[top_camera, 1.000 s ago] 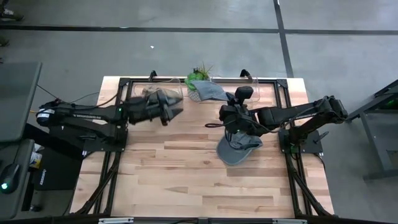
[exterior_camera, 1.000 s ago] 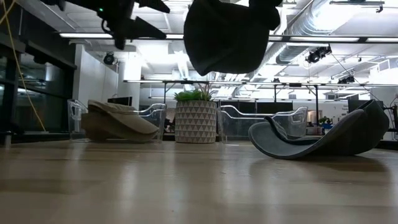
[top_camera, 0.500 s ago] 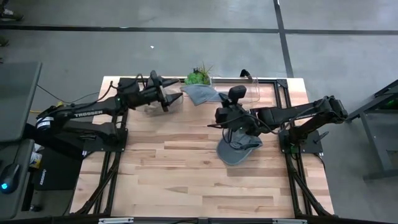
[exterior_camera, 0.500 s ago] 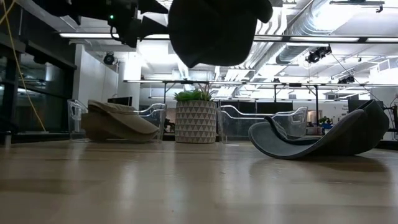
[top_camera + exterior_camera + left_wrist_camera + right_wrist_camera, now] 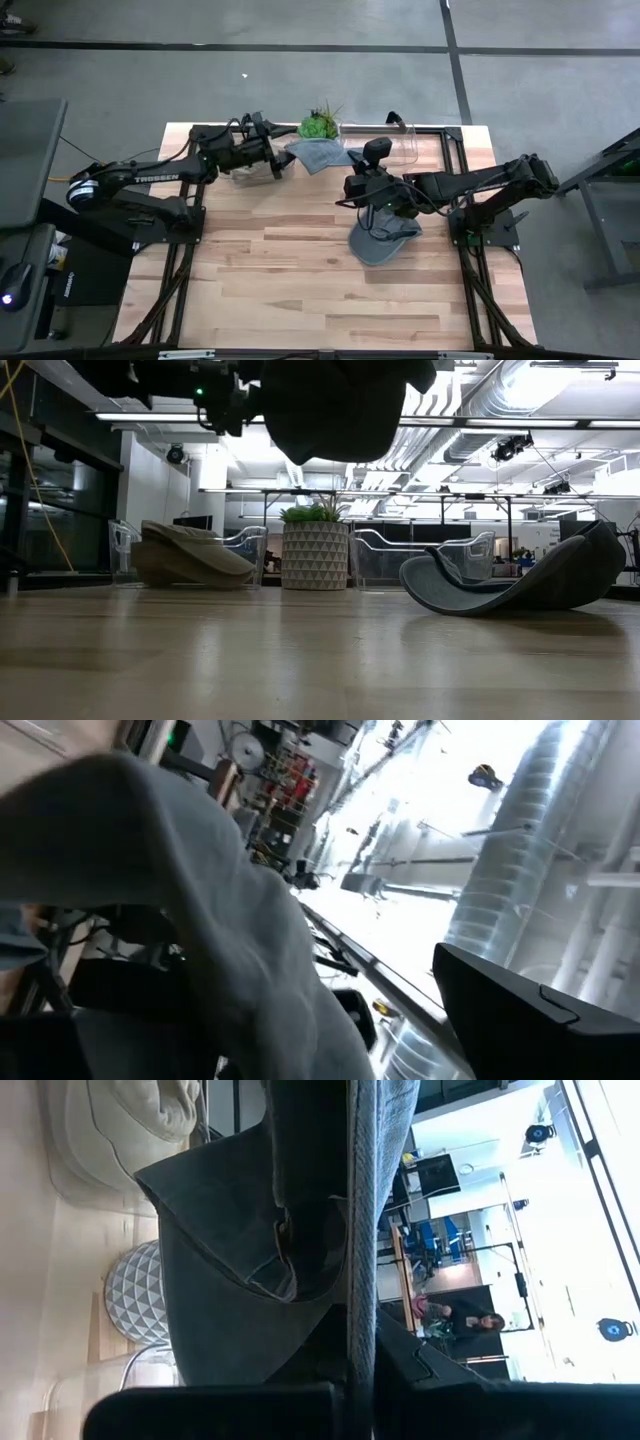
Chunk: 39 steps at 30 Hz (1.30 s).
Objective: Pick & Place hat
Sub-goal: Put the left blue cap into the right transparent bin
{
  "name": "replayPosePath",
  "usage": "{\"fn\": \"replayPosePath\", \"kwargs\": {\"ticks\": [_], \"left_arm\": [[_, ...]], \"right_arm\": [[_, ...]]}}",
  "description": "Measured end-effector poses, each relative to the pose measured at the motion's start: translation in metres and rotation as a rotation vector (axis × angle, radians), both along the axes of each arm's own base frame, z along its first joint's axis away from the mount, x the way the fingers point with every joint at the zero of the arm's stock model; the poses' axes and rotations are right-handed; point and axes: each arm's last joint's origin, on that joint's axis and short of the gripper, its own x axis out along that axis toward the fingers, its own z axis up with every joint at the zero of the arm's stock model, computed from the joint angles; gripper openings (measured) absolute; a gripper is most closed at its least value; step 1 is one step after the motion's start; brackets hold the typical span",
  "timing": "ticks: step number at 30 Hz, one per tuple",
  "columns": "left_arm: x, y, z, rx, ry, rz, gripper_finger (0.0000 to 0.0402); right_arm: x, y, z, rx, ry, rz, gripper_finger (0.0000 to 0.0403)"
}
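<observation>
The right gripper [image 5: 345, 157] is hanging above the worktop [image 5: 300, 280] near its far edge, its jaws clamped on a grey hat [image 5: 318, 153] that is draping toward the potted plant [image 5: 318, 126]. In the right wrist view the fabric [image 5: 250, 1270] is filling most of the space between the fingers, hiding their tips. In the low view the hat [image 5: 330, 405] is a dark shape cut off by the upper border. The left gripper [image 5: 272, 158] is hovering near the far-left corner, just beside the held hat; its jaws are partly open, though cloth [image 5: 200, 940] is covering much of its wrist view. A second grey hat [image 5: 383, 238] is lying toward the right edge, partly under the right arm. A tan hat [image 5: 190, 555] is resting at the far edge.
</observation>
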Motion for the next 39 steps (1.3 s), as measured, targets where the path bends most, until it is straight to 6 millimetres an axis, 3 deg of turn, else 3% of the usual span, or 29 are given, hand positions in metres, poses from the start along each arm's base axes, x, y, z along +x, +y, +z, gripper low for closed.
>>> {"fn": "replayPosePath", "kwargs": {"ticks": [4,8,12,15,17,28,39], "left_arm": [[0.013,0.005,0.006,0.002,0.0,-0.016,0.0277],[0.024,0.008,0.009,0.0,0.007,-0.027,0.0223],[0.027,0.01,0.012,0.004,0.0,-0.029,0.0136],[0.027,0.01,0.012,0.034,0.017,-0.023,0.0047],[0.027,0.01,0.012,0.06,0.026,-0.019,0.0014],[0.027,0.01,0.011,0.129,0.05,-0.013,0.0],[0.027,0.009,0.012,0.186,0.057,-0.017,0.0]], "right_arm": [[0.0,-0.001,0.0,0.0,0.0,-0.002,0.0005],[0.0,-0.001,0.0,-0.001,0.0,-0.005,0.0005],[0.0,-0.001,0.0,-0.004,0.001,-0.008,0.0005],[0.0,-0.001,0.0,-0.005,0.001,-0.009,0.0005],[0.0,-0.001,0.0,-0.006,0.0,-0.01,0.0005],[0.0,-0.001,0.0,-0.003,-0.001,-0.008,0.001],[0.002,0.001,0.002,0.092,-0.103,0.025,0.0111]]}}
